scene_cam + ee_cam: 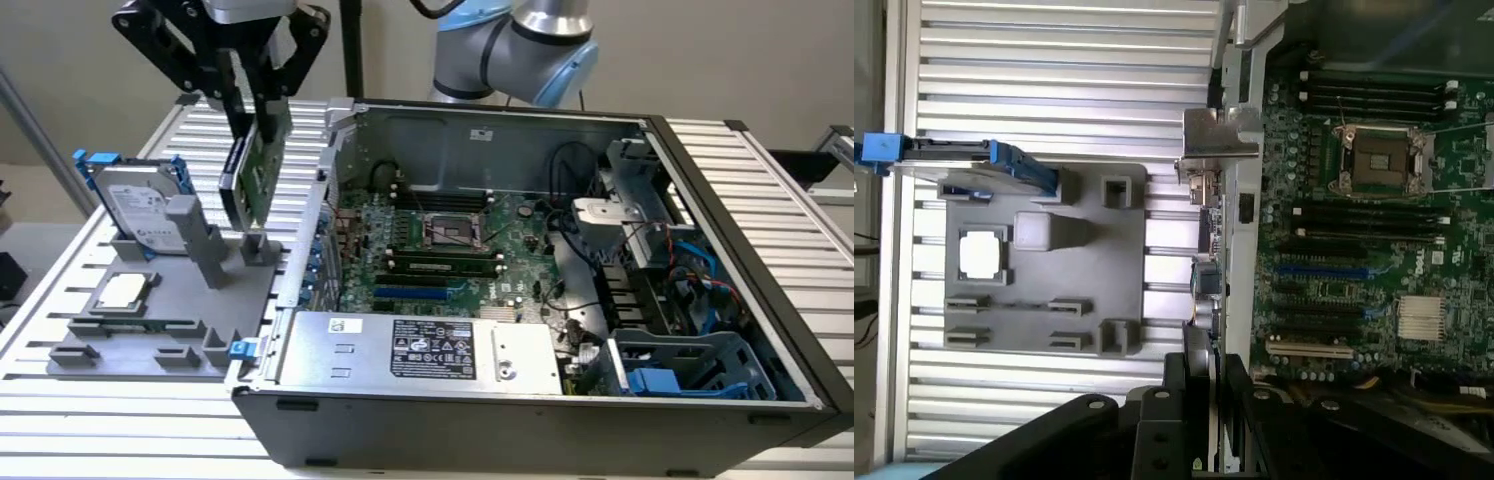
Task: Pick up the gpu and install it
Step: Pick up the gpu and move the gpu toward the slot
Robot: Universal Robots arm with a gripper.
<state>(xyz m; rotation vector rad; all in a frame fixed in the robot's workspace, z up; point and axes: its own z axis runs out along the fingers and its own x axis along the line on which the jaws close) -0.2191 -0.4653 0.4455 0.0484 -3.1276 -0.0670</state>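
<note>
Black fingers (1176, 390) of the gripper (1200, 375) sit closest to the wrist camera, drawn in narrow and clamped on the two faces of the gpu (252, 172), which they pinch by its upper end. In the exterior view the card hangs below the gripper (262, 120) with its long axis close to upright and a little tilted, green face towards the exterior view's right. In the wrist view it shows edge-on, with its silver bracket (1220, 140) at the end away from the fingers. Its lower end is well up in the air, clear of the grey fixture (134, 340). The gpu is outside the computer case (534, 430), just beside its side wall and over the slatted bench (120, 420). The expansion slots (1322, 271) on the motherboard (514, 225) lie to the exterior view's right of the card, across that wall and lower down, and in the wrist view they run crosswise to the card's edge. By my judgement the pick is made and the install is not. Farther out on the fixture stand a hard drive (134, 210) in a blue frame and a processor chip (123, 291), both well apart from the gripper.
</note>
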